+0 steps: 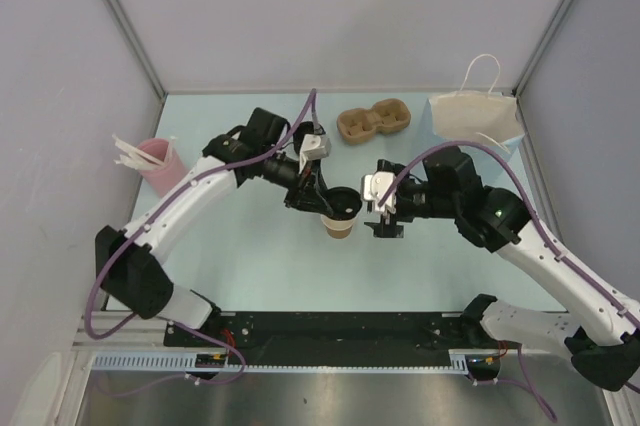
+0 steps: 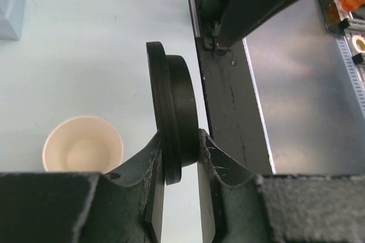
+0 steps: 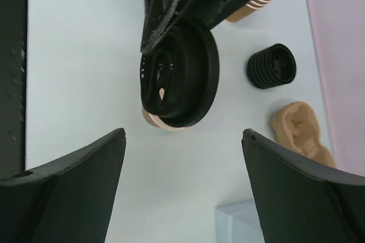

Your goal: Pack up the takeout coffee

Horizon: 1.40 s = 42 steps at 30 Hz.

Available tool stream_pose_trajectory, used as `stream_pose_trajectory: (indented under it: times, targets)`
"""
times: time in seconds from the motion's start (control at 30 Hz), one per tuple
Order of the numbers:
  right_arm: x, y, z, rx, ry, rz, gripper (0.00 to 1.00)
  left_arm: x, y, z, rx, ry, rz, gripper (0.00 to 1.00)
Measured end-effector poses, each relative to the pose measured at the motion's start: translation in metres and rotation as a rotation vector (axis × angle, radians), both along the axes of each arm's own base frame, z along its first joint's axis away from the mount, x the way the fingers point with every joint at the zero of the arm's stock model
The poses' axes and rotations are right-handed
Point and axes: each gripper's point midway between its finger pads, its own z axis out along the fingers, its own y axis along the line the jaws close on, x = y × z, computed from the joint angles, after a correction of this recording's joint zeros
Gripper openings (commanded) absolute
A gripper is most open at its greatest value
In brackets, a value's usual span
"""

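The takeout coffee cup (image 1: 340,230) is a small tan paper cup standing upright on the table. In the left wrist view the cup (image 2: 82,144) shows its open top and cream inside. My left gripper (image 1: 325,196) is shut on a round black lid (image 1: 345,204), held by its rim and tilted well above the cup. The lid (image 2: 174,117) sits edge-on between the fingers of the left gripper (image 2: 178,137). My right gripper (image 1: 385,218) stands open just right of the cup, holding nothing. In the right wrist view the lid (image 3: 179,80) covers most of the cup rim (image 3: 165,125), beyond the right gripper (image 3: 182,134).
A tan pulp cup carrier (image 1: 373,123) and a white paper bag (image 1: 475,111) stand at the back. A pink cup of white stirrers (image 1: 160,161) is at the left. A stack of black lids (image 3: 271,66) and nested tan cups (image 3: 256,3) lie beyond the cup.
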Motion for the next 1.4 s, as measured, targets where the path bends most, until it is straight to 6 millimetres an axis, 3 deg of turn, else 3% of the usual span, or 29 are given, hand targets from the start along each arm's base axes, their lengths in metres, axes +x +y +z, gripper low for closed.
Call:
stream_pose_trajectory:
  times: [0.3,0.7,1.13,1.4]
  targets:
    - [-0.007,-0.006,-0.014,-0.221,-0.226,0.031,0.80,0.007,0.006,-0.033,0.216,0.226,-0.045,0.09]
    - [-0.030,0.033,-0.059,-0.409,-0.271,0.174,0.63,0.013,0.008,-0.065,0.300,0.379,-0.072,0.10]
    - [-0.049,0.046,-0.090,-0.483,-0.262,0.240,0.57,0.011,0.008,-0.061,0.281,0.411,-0.075,0.10]
    - [-0.040,0.049,-0.112,-0.580,-0.333,0.218,0.51,0.010,0.007,-0.059,0.266,0.410,-0.083,0.10]
